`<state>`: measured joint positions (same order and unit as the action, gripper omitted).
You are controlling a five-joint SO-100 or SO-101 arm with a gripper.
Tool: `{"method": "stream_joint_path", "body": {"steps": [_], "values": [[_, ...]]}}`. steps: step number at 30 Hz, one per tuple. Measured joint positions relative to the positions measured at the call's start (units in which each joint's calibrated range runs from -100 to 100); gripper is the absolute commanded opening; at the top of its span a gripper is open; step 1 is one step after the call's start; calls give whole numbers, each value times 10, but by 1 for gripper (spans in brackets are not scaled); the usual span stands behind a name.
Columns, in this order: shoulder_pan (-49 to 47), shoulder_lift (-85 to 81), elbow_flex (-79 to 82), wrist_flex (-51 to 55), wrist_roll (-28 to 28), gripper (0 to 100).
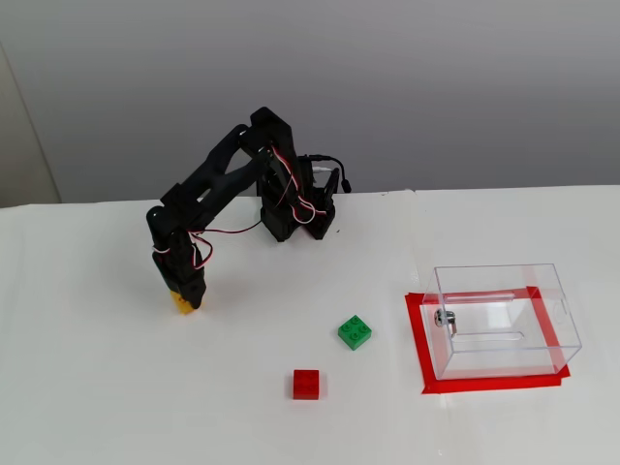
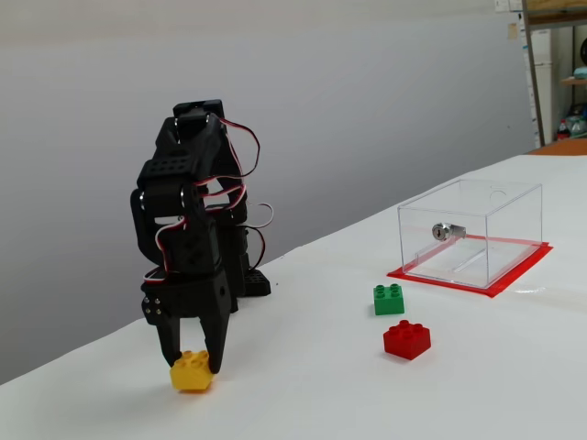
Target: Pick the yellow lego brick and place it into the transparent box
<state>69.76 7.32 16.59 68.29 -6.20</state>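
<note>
White tabletop (image 2: 477,385) is sitting smooth and slick under everything. The clear, thin-walled transparent box (image 1: 504,315) is waiting well away from the pincer (image 2: 191,359), which is pinching the yellow lego brick (image 2: 192,371) by its glossy sides, tilted. Grip looks shallow, so it could slip or twist out on the lift.

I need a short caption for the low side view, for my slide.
End effector shut on the yellow lego brick, tilting it; green brick, red brick and transparent box wait.
</note>
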Motion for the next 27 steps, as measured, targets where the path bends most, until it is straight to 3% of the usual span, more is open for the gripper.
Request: {"method": "stream_joint_path", "body": {"steps": [11, 27], "values": [[-72, -189, 0, 3, 0, 2], [-267, -425, 0, 3, -4, 2]]}}
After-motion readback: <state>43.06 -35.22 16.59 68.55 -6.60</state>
